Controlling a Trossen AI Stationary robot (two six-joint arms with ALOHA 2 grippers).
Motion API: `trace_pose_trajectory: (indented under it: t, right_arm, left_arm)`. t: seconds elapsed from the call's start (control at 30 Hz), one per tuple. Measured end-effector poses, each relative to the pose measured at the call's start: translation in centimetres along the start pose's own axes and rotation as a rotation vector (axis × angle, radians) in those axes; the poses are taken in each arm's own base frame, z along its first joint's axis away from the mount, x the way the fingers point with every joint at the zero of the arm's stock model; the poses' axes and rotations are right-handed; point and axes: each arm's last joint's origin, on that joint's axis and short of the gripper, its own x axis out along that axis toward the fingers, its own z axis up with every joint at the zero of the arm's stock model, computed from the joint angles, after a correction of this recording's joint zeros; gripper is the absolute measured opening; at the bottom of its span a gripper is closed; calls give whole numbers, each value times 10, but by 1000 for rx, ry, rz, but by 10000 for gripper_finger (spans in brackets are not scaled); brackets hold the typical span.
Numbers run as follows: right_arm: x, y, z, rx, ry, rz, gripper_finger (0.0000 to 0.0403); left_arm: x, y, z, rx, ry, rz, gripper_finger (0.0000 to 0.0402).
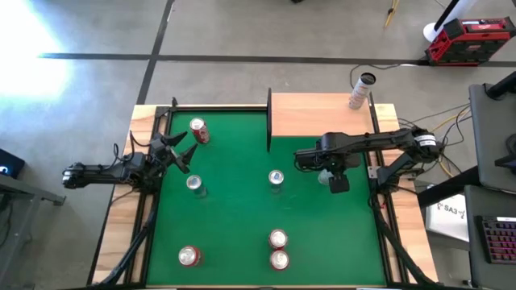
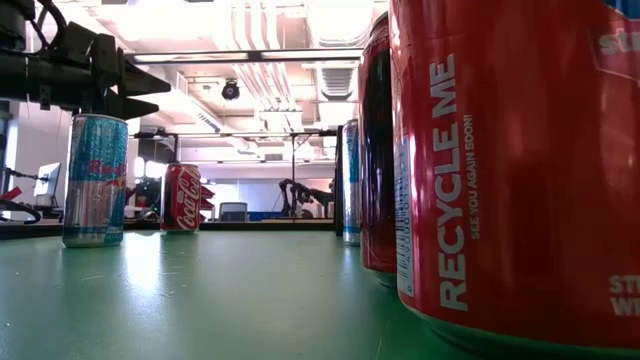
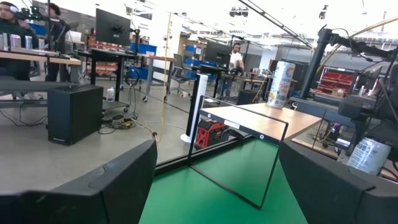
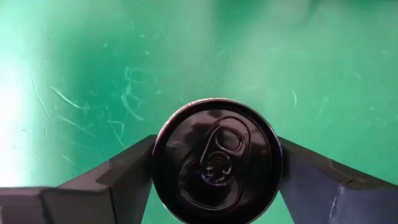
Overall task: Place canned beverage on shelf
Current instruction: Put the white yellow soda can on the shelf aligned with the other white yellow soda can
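Canned beverage (image 4: 217,160), dark-topped, clamped upright between right gripper (image 1: 328,172) fingers (image 4: 112,180), above green felt just in front of the shelf (image 1: 318,114). Tall can (image 1: 360,90) stands on shelf's far right corner. Left gripper (image 1: 179,149) well left of shelf, jaws parted, holding nothing.

Two dark jointed arms (image 1: 379,141) with trailing black cables and wedge-shaped black fingers (image 4: 118,177).

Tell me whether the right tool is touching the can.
Touching. The right wrist view shows both fingers pressed against the can, no gap.
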Motion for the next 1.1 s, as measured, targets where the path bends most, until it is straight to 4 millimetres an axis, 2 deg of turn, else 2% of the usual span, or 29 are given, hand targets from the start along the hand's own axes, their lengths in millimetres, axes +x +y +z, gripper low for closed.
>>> trace_pose_trajectory:
  t: [0.33, 0.67, 0.87, 1.1]
  right_arm:
    - [-5, 0, -2, -154, 32, 14, 290]
    - [-5, 1, -1, -302, 21, 39, 392]
    - [-6, 3, -1, -576, -4, 90, 397]
    - [-9, 4, 2, -1049, -29, 160, 400]
  left_arm:
    - [0, 0, 0, 0, 0, 0, 324]
    - [0, 0, 0, 0, 0, 0, 324]
    - [0, 0, 0, 0, 0, 0, 324]
    - [0, 0, 0, 0, 0, 0, 324]
